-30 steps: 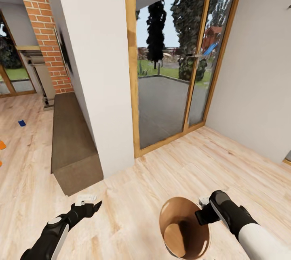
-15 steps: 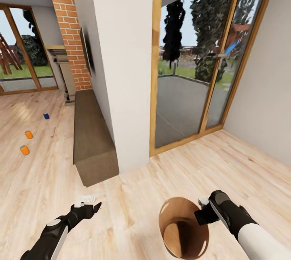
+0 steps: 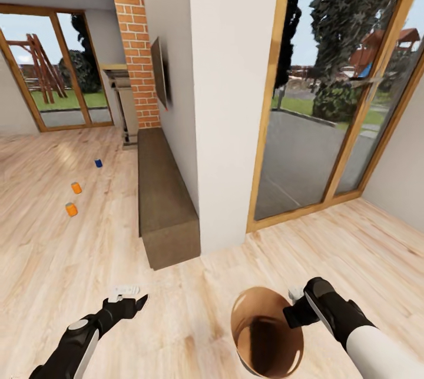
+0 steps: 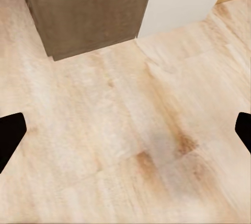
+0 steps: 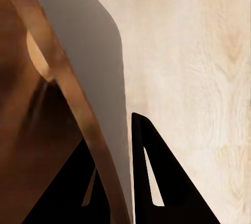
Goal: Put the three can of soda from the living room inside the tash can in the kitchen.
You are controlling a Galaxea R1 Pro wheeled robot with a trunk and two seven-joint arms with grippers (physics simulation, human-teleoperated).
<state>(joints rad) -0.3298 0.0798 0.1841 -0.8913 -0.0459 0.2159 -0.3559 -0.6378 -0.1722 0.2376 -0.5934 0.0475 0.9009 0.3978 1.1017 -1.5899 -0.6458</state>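
1. Since the earlier frames your whole view swung, so the three cans slid in from the left edge to the left-middle of the head view; the cans themselves did not move, and both arms kept their places low in the frame.
2. You had the right gripper (image 3: 292,303) pinching the rim of the tash can (image 3: 259,323): in the right wrist view one of its fingers (image 5: 157,177) sat outside the grey wall (image 5: 89,62) and the other inside the brown one, holding the bin up over the wood floor (image 3: 194,320).
3. Your left gripper (image 3: 136,298) hung empty at lower left, its fingers spread wide apart, with bare planks between them in the left wrist view.
4. You could see two orange cans (image 3: 71,209) (image 3: 76,188) and the blue can (image 3: 98,163) standing on the living room floor, well apart from you, beyond the low brown bench (image 3: 165,202) beside the white wall (image 3: 227,102) and brick chimney (image 3: 135,55).
5. By my reading, you had the bin in hand but no can inside it: all three picks, the drops and the trip to the kitchen were left.
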